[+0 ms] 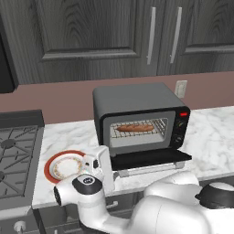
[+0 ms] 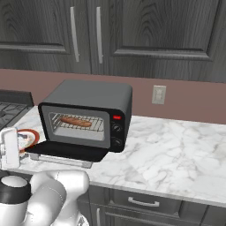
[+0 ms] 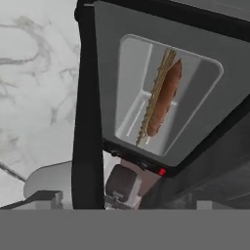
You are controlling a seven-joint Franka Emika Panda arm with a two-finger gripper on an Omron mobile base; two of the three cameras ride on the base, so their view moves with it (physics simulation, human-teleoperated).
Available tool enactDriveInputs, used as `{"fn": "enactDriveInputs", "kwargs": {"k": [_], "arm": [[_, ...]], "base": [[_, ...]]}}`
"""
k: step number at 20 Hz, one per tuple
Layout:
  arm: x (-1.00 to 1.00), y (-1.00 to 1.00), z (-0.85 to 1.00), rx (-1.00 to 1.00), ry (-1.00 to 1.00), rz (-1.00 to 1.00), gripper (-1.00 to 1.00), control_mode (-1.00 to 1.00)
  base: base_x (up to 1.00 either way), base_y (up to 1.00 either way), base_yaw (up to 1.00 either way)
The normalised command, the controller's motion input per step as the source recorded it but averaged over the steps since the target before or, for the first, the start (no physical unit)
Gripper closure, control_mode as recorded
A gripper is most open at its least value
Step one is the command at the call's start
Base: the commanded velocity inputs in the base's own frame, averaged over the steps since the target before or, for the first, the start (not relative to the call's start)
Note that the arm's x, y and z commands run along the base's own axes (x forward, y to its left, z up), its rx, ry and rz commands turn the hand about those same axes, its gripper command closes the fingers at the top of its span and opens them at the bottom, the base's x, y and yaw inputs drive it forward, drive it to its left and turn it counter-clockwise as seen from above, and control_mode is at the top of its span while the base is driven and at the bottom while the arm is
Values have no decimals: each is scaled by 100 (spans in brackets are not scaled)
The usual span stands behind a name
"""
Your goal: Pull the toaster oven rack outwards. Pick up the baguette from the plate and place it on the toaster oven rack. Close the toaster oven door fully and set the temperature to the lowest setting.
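the claw (image 1: 101, 160) hangs low at the counter's front edge, jaws spread wide and holding nothing. in the left base view it sits just right of the plate (image 1: 54, 161) and just left of the lowered door (image 1: 151, 158), in front of the oven's left corner. in the right base view the white hand is at the far left edge, beside the plate (image 2: 32, 137).

the door lies flat and open, a black panel jutting toward the robot with its silver bar handle (image 1: 148, 170) along the front edge. behind it the oven (image 1: 132, 98) is a black box with a dark grey top, a small red light (image 1: 183, 114) at upper right and dark knobs (image 1: 179, 130) below it.

inside the pale grey cavity the rack (image 1: 157, 127) is a thin brass-coloured wire grid, and the baguette (image 1: 135, 128) lies on it lengthwise across the opening: a small, slim brown loaf with a golden crust. the hand view, rolled sideways, shows the baguette (image 3: 165, 97) resting against the rack (image 3: 157, 93), seen edge-on.

the plate is bare, white with a red-orange rim and faint speckles, on the marble counter (image 1: 210, 132) between the stove (image 1: 16, 151) and the oven.
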Motion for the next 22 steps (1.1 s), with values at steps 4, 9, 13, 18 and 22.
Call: {"fn": "enactDriveInputs", "kwargs": {"k": [4, 9, 13, 18, 22], "arm": [[73, -30, 24, 0, -4, 26, -100, -100], [74, -34, 23, 0, -4, 30, -100, -100], [72, -37, 13, 0, 0, 33, -100, -100], [61, -37, 6, 0, 0, 34, -100, -100], [54, -28, 1, 0, 0, 34, -100, -100]], "base": [[0, 0, 0], [0, 0, 0], [0, 0, 0], [0, 0, 0], [0, 0, 0]]}}
